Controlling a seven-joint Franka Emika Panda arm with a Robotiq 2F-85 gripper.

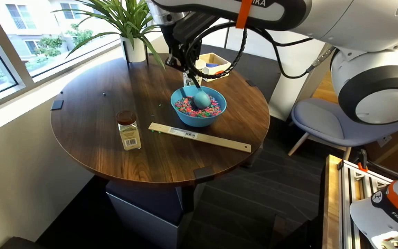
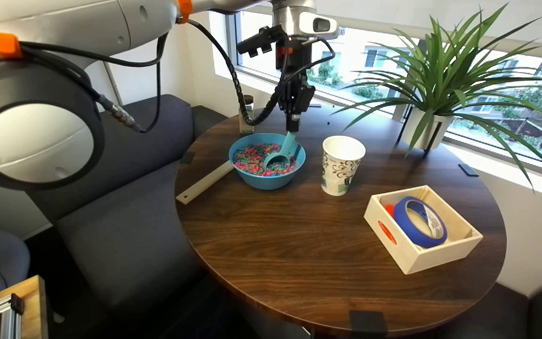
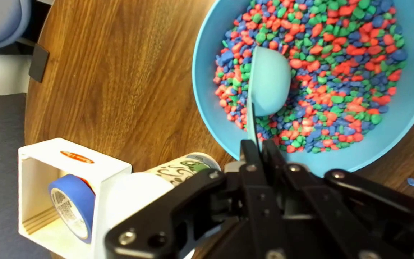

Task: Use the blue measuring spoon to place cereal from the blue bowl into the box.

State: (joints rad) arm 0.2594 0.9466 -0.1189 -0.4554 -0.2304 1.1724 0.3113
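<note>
The blue measuring spoon [image 3: 271, 82] is down in the blue bowl [image 2: 267, 181], tilted on its side. Its scoop rests in the multicoloured cereal [image 3: 336, 97]; I cannot tell whether pieces lie inside it. My gripper [image 3: 259, 146] is shut on the spoon's handle, above the bowl's rim, with the handle pointing up between the fingertips. In an exterior view the gripper [image 2: 292, 123] hangs over the bowl's far side. The box [image 2: 395, 249], pale wood and low, stands apart from the bowl and has a roll of blue tape [image 2: 419, 222] and something red inside.
A white patterned cup [image 2: 340, 165] stands between the bowl and the box. A flat wooden stick [image 1: 202, 137] lies close beside the bowl. The red-lidded jar [image 1: 129, 131] and a potted plant [image 1: 135, 50] are also on the round table [image 2: 299, 245], with a few stray pieces.
</note>
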